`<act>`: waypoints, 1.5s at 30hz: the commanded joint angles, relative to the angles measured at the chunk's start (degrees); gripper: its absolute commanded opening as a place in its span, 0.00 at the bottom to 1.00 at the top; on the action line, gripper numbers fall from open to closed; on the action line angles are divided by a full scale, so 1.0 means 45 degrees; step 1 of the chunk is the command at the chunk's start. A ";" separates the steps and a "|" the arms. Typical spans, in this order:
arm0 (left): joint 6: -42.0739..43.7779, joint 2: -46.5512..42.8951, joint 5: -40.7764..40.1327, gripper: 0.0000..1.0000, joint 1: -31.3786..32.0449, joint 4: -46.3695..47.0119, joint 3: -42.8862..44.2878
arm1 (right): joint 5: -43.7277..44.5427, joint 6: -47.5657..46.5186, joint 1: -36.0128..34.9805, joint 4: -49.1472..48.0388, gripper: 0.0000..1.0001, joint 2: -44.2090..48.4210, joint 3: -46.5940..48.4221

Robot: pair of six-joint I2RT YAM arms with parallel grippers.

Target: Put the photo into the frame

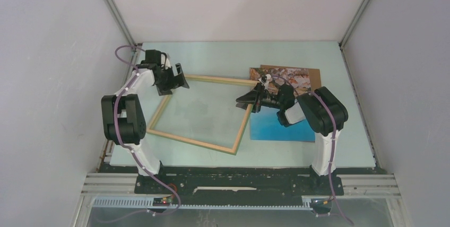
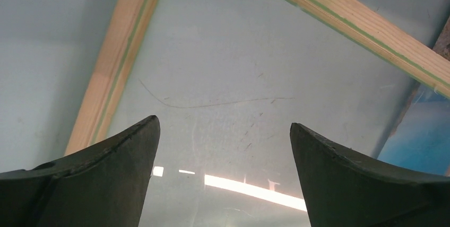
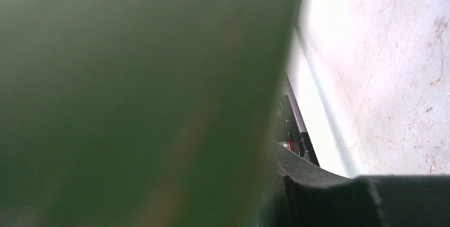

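The frame (image 1: 212,81) is held askew above the table, pale wood face up. In the left wrist view its rails (image 2: 114,62) run away on both sides. My left gripper (image 1: 179,81) is open and empty above the frame's far-left corner, and its jaws (image 2: 224,126) stand wide apart over the pane. My right gripper (image 1: 248,101) is shut on the frame's right rail. The frame's green face (image 3: 138,99) fills the right wrist view, blurred, beside one dark finger (image 3: 345,195). The photo (image 1: 276,129) lies flat to the right, partly under my right arm, and its blue edge (image 2: 424,137) shows in the left wrist view.
A plain brown board (image 1: 317,73) pokes out from under the photo's far edge. The pale green table mat (image 1: 223,57) is walled in by white panels at the left, back and right. The arm bases stand at the near edge.
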State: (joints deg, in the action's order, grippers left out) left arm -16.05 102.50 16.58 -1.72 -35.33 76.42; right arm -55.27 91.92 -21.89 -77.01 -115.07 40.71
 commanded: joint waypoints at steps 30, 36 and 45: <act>0.0423 0.0469 0.0240 0.99 -0.0912 -0.0414 -0.0330 | -0.0289 -0.0085 -0.0125 -0.0610 0.56 0.0356 0.0348; 0.0592 0.0302 0.0821 0.98 -0.0473 -0.0694 -0.0290 | -0.0326 -0.0082 -0.0128 -0.0636 0.57 0.0341 0.0338; 0.0608 -0.0345 0.1758 0.98 -0.0422 -0.0608 -0.1066 | -0.0228 0.0002 -0.0155 -0.0825 0.57 0.0082 0.0348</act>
State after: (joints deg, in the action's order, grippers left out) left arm -13.04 104.47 18.24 -4.82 -36.99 74.13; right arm -55.29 91.83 -21.61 -77.03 -115.07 40.71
